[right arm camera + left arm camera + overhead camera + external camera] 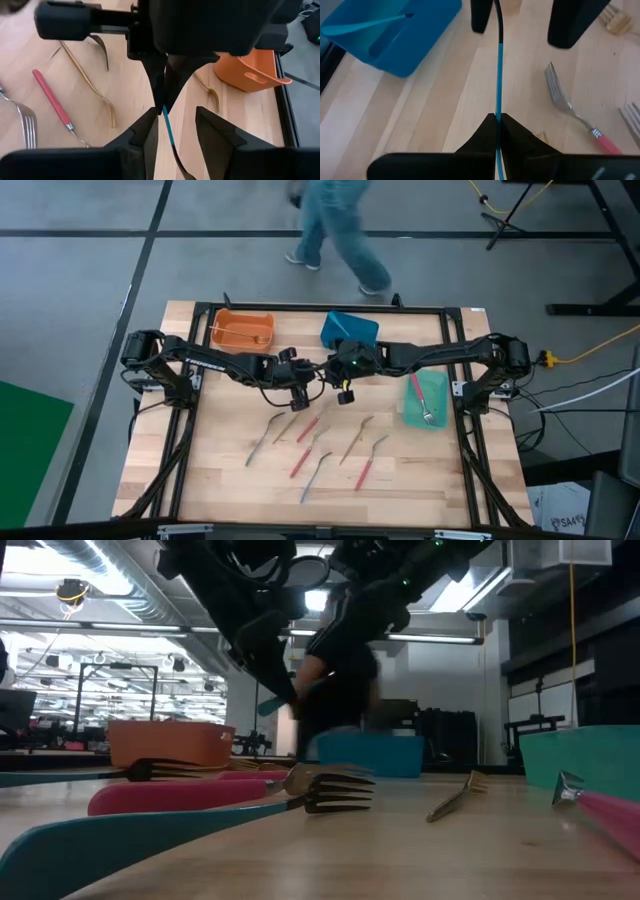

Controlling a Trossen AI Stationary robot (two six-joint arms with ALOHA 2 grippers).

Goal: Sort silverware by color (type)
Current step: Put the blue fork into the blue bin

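Teal utensil (498, 80) clamped in left tool (498, 120), right tool (172, 125) agape

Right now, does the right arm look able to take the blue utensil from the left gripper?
Probably yes: the right gripper stands open with a finger on either side of the blue utensil, which the left gripper clamps, and nothing blocks the way.

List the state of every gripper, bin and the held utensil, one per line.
left gripper: shut on the blue-handled utensil, above the table.
right gripper: open, fingers either side of the same utensil.
blue bin: upright, one blue utensil inside.
orange bin: upright, gold utensil inside.
green bin: holds a red-handled utensil.
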